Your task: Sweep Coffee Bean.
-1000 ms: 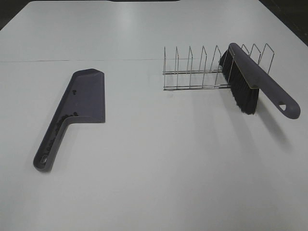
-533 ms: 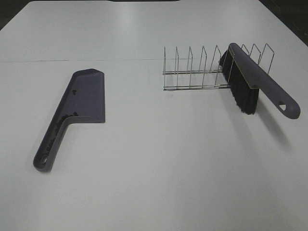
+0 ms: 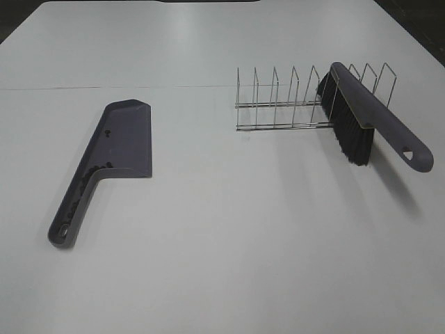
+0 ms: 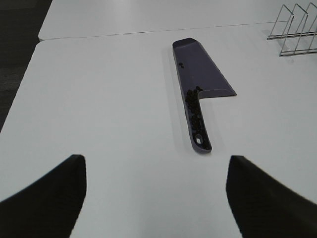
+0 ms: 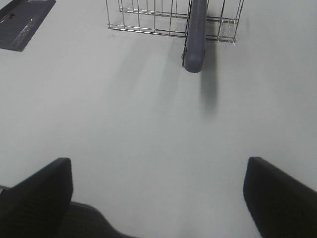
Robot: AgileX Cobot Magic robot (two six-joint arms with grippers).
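Observation:
A purple dustpan (image 3: 118, 149) lies flat on the white table at the left; it also shows in the left wrist view (image 4: 203, 82). Small dark coffee beans (image 4: 194, 106) lie along its handle channel, with a couple on the blade (image 3: 108, 133). A purple brush (image 3: 375, 115) with black bristles (image 3: 351, 139) rests in a wire rack (image 3: 292, 104) at the back right, its handle end (image 5: 194, 49) pointing toward the front. My left gripper (image 4: 156, 191) is open and empty, short of the dustpan's handle. My right gripper (image 5: 158, 196) is open and empty, short of the brush handle. Neither gripper shows in the high view.
The white table (image 3: 229, 243) has a seam (image 3: 104, 88) across the back. Its left edge (image 4: 29, 79) drops to a dark floor. A corner of the dustpan (image 5: 25, 22) shows in the right wrist view.

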